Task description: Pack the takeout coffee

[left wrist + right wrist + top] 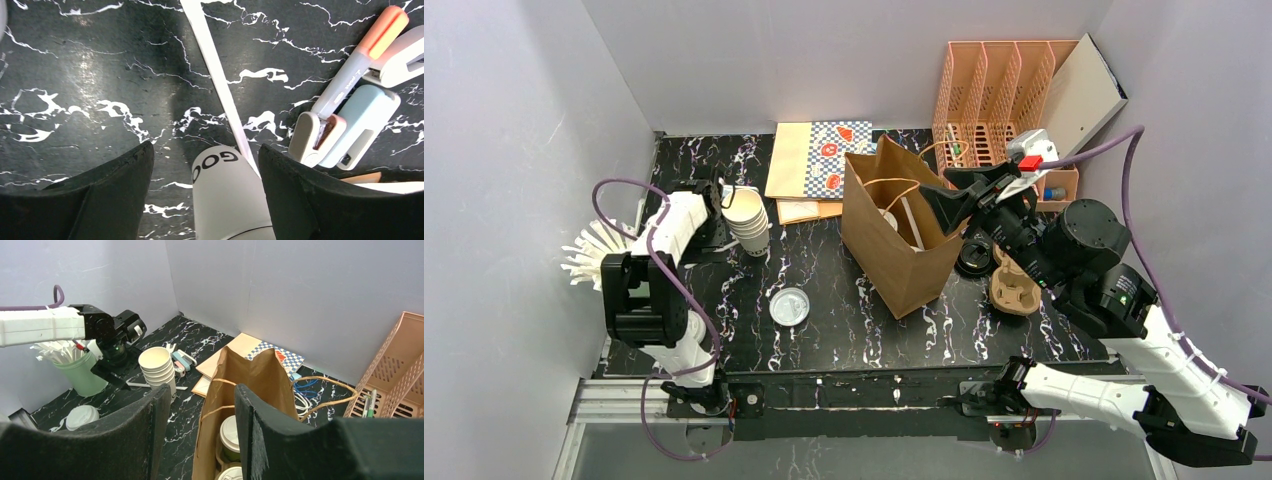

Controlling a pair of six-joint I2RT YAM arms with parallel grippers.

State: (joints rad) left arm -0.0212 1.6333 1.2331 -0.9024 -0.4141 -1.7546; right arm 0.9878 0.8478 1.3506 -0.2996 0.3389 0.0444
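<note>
Far left, a green tub (85, 377) of white sticks stands left of the left gripper (206, 150). That gripper's fingers (100, 200) are spread apart and clamp nothing. Between them sits a white cylinder (227, 200) lettered "GOO", cut off by the frame bottom. I can't tell what it is, or whether the right-hand finger touches it. A white stick (215, 80) runs away from just past the fingertips. Right of the fingers lie a marker (357, 60) and a pale blue gadget (362, 122) that I can't identify.

The stack of lidless cups (749, 220) is just beside the left gripper, on its right. A loose lid (790, 305) lies on the table, well apart from both grippers.

The paper bag (904, 260) stands open under the right gripper (202, 390). Its fingers (132, 440) are parted over the bag mouth with nothing between them. The coffee is inside the bag, below those fingers. A lidded cup (231, 432) shows a green side. A second lidded cup (232, 474) sits nearer, with only its lid edge visible; the rest is cut off and its side colour is hidden.

Right of the fingers, a black lid (976, 258) and a cup carrier (1014, 288) are both partly hidden by the right arm. A peach rack (994, 95) stands beyond them.
</note>
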